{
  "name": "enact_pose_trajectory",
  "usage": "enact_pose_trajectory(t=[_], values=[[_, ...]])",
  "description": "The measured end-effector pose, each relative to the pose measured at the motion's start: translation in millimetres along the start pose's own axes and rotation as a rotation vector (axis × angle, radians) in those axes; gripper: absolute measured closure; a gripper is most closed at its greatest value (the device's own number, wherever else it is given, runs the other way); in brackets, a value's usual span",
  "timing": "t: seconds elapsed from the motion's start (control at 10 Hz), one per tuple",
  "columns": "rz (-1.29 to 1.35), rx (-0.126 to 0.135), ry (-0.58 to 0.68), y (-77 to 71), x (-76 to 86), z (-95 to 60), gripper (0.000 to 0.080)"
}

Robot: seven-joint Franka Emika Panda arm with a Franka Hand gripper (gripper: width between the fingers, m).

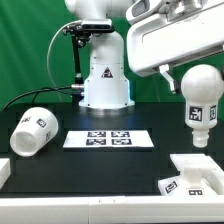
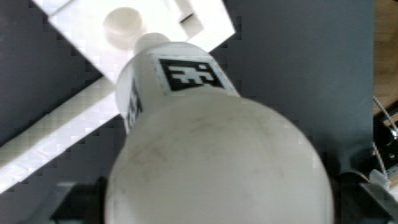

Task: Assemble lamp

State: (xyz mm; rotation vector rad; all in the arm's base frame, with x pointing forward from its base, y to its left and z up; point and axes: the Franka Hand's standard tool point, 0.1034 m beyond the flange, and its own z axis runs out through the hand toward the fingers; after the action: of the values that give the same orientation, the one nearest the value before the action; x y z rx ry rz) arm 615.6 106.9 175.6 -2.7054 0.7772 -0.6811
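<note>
- Exterior view: the bulb [image 1: 200,100] hangs clear of the desk [image 1: 100,165], over the base [image 1: 197,170]. The base lies flat near the desk's front corner on the exterior view's right.
- The bulb's long axis stands close to upright, with the rounded head up and the tagged neck pointing down at the base. Neck and base are near each other but look apart.
- The jaws reach down from the arm [image 1: 170,40] to the bulb's head. Because the bulb hangs free, I judge them to be pinching it, though the contact itself is hard to make out.
- The shade [image 1: 34,131] lies on its side near the desk's edge on the exterior view's left, well apart from the base. The marker board [image 1: 108,138] lies mid-desk between them.
- Wrist view: the bulb fills the picture, its head nearest the camera and its tag [image 2: 187,73] on the neck. The neck runs away toward the base's round socket [image 2: 128,22], and its tip sits just beside the socket rather than squarely over it.
- Progress: no two pieces look joined yet. Still to do: seat the neck in the socket, then fetch the shade and fit it on.
</note>
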Motion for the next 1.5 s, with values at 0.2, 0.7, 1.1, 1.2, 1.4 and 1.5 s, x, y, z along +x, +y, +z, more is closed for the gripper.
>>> enact_pose_trajectory(t=[0.2, 0.7, 1.1, 1.2, 1.4, 1.5], values=[[-0.008, -0.008, -0.008, 3.2, -3.9, 4.8, 0.0226], [-0.03, -0.033, -0.016, 18.2, -4.7, 15.9, 0.0226], [-0.045, -0.05, -0.022, 28.1, -8.3, 26.0, 0.0226], [-0.045, -0.054, -0.025, 30.0, -9.9, 28.3, 0.0226], [-0.051, -0.059, -0.029, 32.1, -16.7, 35.4, 0.0226], [-0.056, -0.055, -0.01, 32.4, -14.0, 36.5, 0.0226]])
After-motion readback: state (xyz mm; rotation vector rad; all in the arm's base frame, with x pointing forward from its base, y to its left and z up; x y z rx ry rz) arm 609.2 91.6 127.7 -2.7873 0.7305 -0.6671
